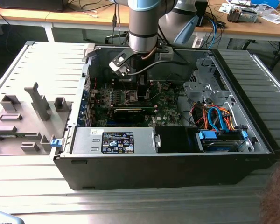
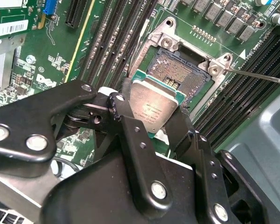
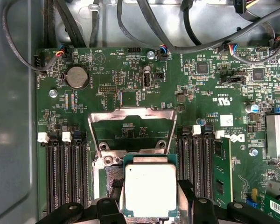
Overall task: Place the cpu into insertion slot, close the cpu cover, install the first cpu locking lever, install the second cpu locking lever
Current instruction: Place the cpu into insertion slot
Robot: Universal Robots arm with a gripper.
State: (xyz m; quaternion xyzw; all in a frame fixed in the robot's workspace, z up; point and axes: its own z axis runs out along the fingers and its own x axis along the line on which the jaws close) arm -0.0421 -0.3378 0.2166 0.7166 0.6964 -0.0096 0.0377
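Fingers (image 2: 126, 122) tight on the cpu (image 2: 154, 107), just over the insertion slot (image 2: 177, 72)

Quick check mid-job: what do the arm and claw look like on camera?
The arm is a silver-grey cylinder with a light-blue band at its joint. A black cable runs past its wrist end. The claw is matte black, built from flat angular link plates joined by round silver pins.
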